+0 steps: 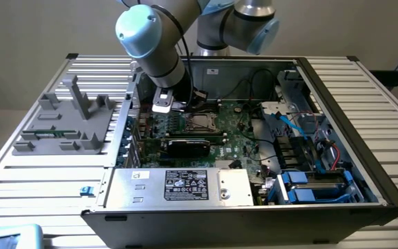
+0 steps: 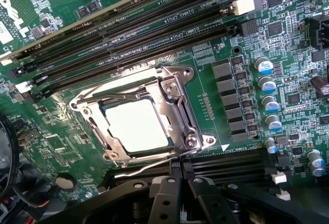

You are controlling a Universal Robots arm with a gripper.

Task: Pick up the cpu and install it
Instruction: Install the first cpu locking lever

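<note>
Cpu [image 2: 138,125] in socket frame [image 2: 177,103], memory slots [image 2: 133,34] beside

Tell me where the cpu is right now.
The cpu sits in the motherboard's metal socket frame, between the memory slots and the shut gripper. In the exterior view it lies mid-case, beyond the black expansion card.

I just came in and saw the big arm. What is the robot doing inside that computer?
The robot arm is reaching into an open computer case. Its gripper is shut and empty, hovering just above the green motherboard. The cpu, a shiny square chip, already sits in its socket under the metal frame, close to the gripper.
</note>
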